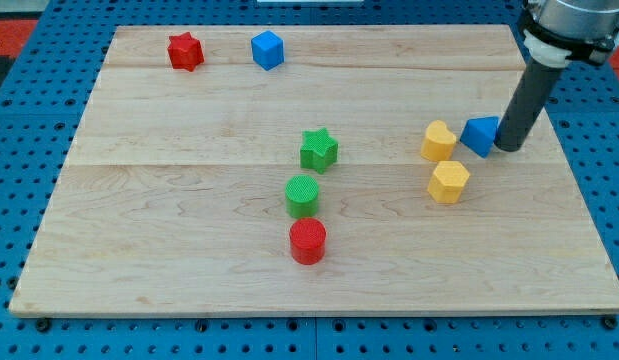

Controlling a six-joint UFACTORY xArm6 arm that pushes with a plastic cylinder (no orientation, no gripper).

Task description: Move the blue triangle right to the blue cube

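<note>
The blue triangle (480, 135) lies at the board's right side, just right of a yellow heart (438, 141). My tip (508, 148) stands right against the triangle's right side, touching or nearly touching it. The blue cube (267, 49) sits far off at the view's top, left of centre, next to a red star (185, 51).
A yellow hexagon (449, 182) lies below the heart. A green star (318, 150), a green cylinder (302, 195) and a red cylinder (308, 241) form a column at the board's middle. The wooden board (139, 230) rests on a blue pegboard.
</note>
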